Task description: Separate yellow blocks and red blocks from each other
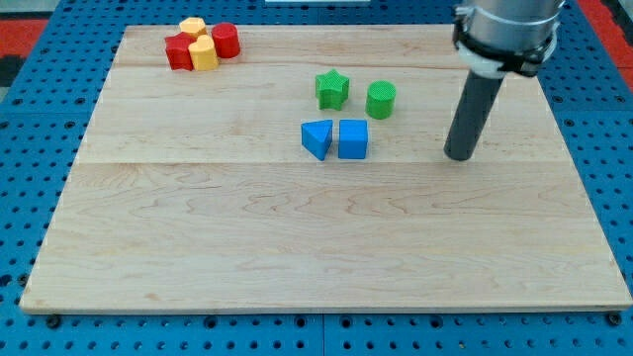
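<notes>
Wooden board (297,257), bare at view's bottom. Mid-board: blue triangle (316,137) just beside blue cube (353,139); my tip (458,155) well to their right, touching no block. No jaws on rod, nothing held. Behind: green star (332,89), green cylinder (381,100). Far top-left, clustered & touching: red star-ish block (179,52), yellow block (203,54), red cylinder (226,41), yellow hexagon (192,27).

Pale smooth wooden board (297,257), matt dark rod (473,114), ribbed green cylinder (381,100), blue perforated base (30,119)
</notes>
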`<action>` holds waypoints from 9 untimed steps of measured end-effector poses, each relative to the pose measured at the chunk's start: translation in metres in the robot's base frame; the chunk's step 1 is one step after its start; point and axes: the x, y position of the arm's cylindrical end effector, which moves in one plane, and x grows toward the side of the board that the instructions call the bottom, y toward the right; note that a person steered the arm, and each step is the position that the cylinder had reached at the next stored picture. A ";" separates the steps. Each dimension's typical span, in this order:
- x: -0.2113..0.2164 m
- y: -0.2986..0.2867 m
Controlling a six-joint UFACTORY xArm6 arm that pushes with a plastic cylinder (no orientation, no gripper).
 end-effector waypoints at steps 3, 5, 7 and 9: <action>-0.001 -0.123; -0.049 -0.114; -0.069 -0.249; -0.091 -0.422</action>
